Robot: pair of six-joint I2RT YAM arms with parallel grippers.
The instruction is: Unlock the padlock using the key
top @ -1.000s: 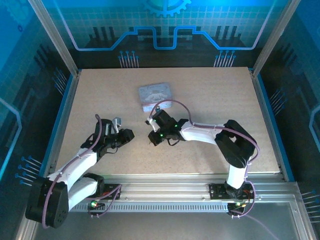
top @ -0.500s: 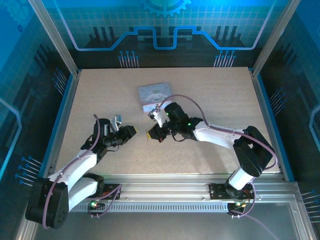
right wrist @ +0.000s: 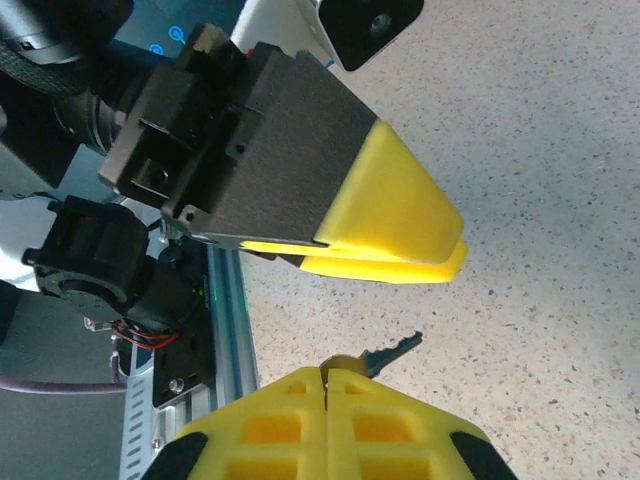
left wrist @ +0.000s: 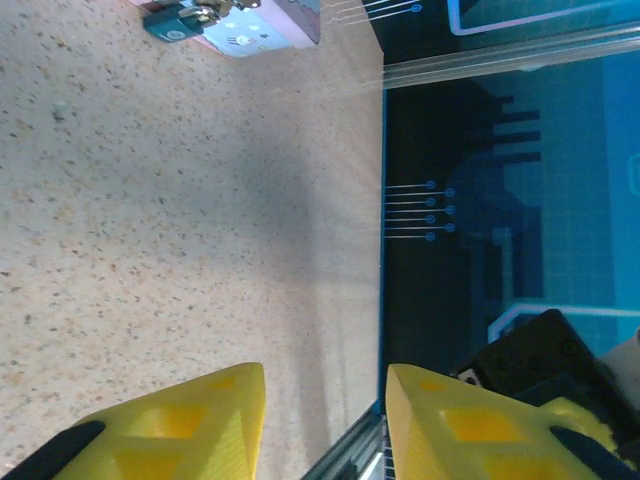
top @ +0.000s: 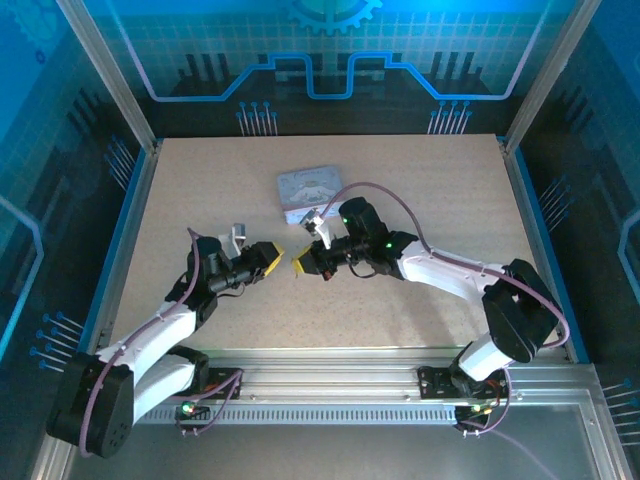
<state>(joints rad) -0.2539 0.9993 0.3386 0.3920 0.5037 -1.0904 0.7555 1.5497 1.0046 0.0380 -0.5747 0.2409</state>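
Observation:
The key [right wrist: 396, 351] is a small dark sliver that sticks out past the tips of my right gripper [right wrist: 325, 376], which is shut on its head well above the table. In the top view the right gripper [top: 300, 266] faces my left gripper [top: 268, 258] across a short gap. The left gripper [left wrist: 322, 400] is open with nothing between its yellow fingers, and it hangs just above the key in the right wrist view [right wrist: 458, 243]. The padlock [left wrist: 185, 17], dark bluish with brass bits, lies on the table against the tin [left wrist: 268, 18], well away from both grippers.
The silver-grey tin [top: 308, 186] sits at the middle back of the speckled table [top: 420, 190], just behind the right arm. A metal rail [top: 330, 375] runs along the near edge. A blue-trimmed wall [top: 540, 230] bounds the right side.
The left gripper has turned toward the right gripper, shifted right and opened wider. The right arm has stretched out, carrying the key slightly up and left.

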